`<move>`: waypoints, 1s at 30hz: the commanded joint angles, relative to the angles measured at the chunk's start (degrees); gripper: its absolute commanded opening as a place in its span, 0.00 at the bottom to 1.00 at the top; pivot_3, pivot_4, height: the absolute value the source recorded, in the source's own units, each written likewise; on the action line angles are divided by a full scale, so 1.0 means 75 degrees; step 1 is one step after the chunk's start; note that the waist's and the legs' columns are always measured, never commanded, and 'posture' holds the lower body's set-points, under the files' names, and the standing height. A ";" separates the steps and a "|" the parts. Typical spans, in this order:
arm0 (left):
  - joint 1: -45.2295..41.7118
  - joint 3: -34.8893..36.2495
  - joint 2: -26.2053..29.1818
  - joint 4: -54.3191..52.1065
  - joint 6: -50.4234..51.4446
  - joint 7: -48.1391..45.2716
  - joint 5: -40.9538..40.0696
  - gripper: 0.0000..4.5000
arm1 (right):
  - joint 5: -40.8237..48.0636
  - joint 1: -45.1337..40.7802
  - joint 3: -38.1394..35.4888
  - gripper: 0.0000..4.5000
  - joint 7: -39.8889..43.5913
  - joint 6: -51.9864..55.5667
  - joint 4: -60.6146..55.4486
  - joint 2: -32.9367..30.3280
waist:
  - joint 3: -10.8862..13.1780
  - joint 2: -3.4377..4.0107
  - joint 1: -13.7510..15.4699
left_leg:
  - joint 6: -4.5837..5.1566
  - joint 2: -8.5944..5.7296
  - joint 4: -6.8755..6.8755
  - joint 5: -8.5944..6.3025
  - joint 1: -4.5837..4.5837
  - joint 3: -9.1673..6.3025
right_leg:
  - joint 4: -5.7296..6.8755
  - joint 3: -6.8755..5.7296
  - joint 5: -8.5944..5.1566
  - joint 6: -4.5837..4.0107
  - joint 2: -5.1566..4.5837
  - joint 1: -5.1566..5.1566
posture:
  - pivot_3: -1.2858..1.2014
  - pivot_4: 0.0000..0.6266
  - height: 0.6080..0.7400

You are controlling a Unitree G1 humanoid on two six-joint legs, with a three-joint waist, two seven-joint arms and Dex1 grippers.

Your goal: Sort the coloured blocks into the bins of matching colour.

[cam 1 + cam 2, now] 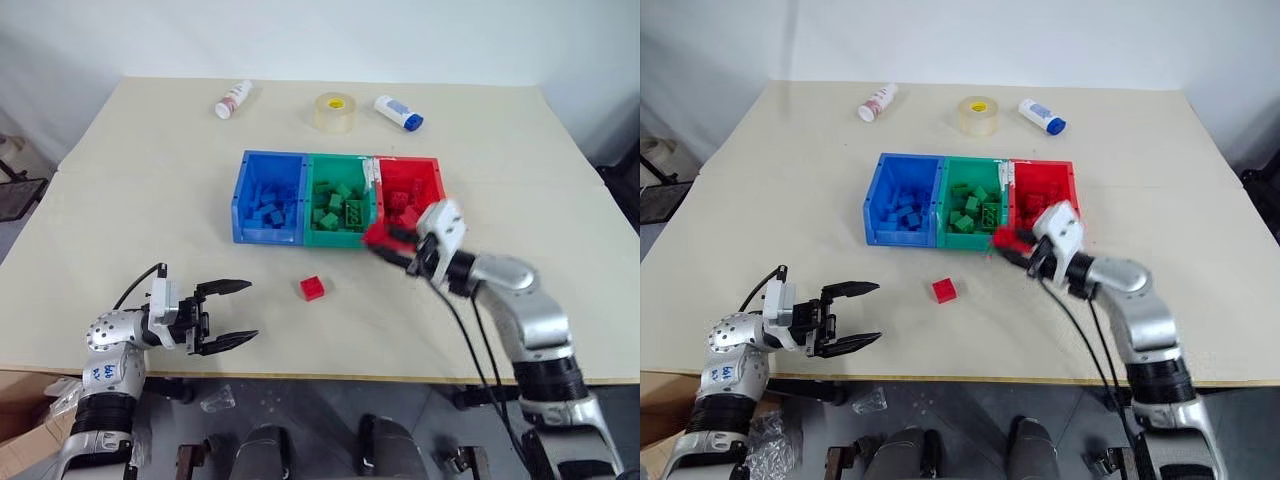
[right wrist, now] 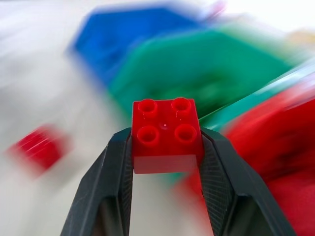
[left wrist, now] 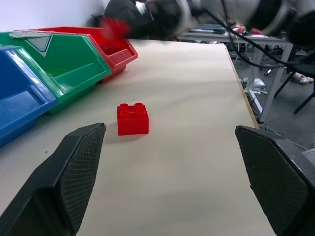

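Three joined bins stand mid-table: blue (image 1: 268, 195), green (image 1: 338, 205) and red (image 1: 408, 188), each holding several blocks of its own colour. My right gripper (image 1: 384, 240) is shut on a red block (image 2: 166, 135), held above the table at the front edge of the green and red bins. Another red block (image 1: 312, 288) lies loose on the table in front of the bins, also seen as a red block (image 3: 132, 118) between my left fingers' line of sight. My left gripper (image 1: 228, 315) stands open near the table's front left, pointing toward that loose block, well short of it.
At the table's far side lie a white bottle (image 1: 233, 99), a clear tape roll (image 1: 335, 112) and a blue-capped tube (image 1: 398, 111). The table's front edge (image 1: 330, 378) runs just below my left gripper.
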 commanded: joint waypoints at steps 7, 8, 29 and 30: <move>-0.0553 -0.0194 -0.0229 0.0316 -0.0113 -0.0030 0.0144 1.00 | -0.0520 -0.0971 -0.0102 0.97 -0.0253 -0.1174 0.1784 -0.0064 | 0.0001 0.0001 -0.0016 | -0.0001 -0.0003 -0.0021 0.0000 -0.0003 0.0014 | -0.0014 0.0002 0.0000 0.0001 0.0001 -0.0005 | 0.52 0.24 1.00; -0.0546 -0.0203 -0.0236 0.0292 -0.0104 -0.0018 0.0145 1.00 | -0.0468 -0.0866 -0.0105 0.99 -0.0172 -0.1127 0.1651 -0.0108 | 0.0001 0.0001 -0.0016 | -0.0001 -0.0003 -0.0022 0.0000 -0.0003 0.0015 | -0.0014 0.0002 0.0000 0.0001 0.0001 -0.0005 | 0.52 0.24 1.00; 0.1555 0.0817 0.0970 -0.1170 0.0285 0.0402 -0.0196 1.00 | 0.1233 0.3031 -0.1079 0.99 0.3342 -0.0376 -0.0694 -0.2895 | 0.0001 0.0001 0.0008 | -0.0001 0.0006 -0.0011 -0.0009 0.0004 0.0008 | -0.0018 0.0004 0.0000 0.0000 0.0001 0.0000 | 0.52 0.24 1.00; 0.1632 0.0822 0.0996 -0.1261 0.0317 0.0429 -0.0192 1.00 | 0.1212 0.2970 -0.1043 0.99 0.3324 -0.0372 -0.0669 -0.2867 | 0.0001 0.0001 0.0012 | -0.0001 0.0006 -0.0011 -0.0010 0.0004 0.0007 | -0.0017 0.0004 0.0000 0.0000 0.0001 0.0000 | 0.52 0.24 1.00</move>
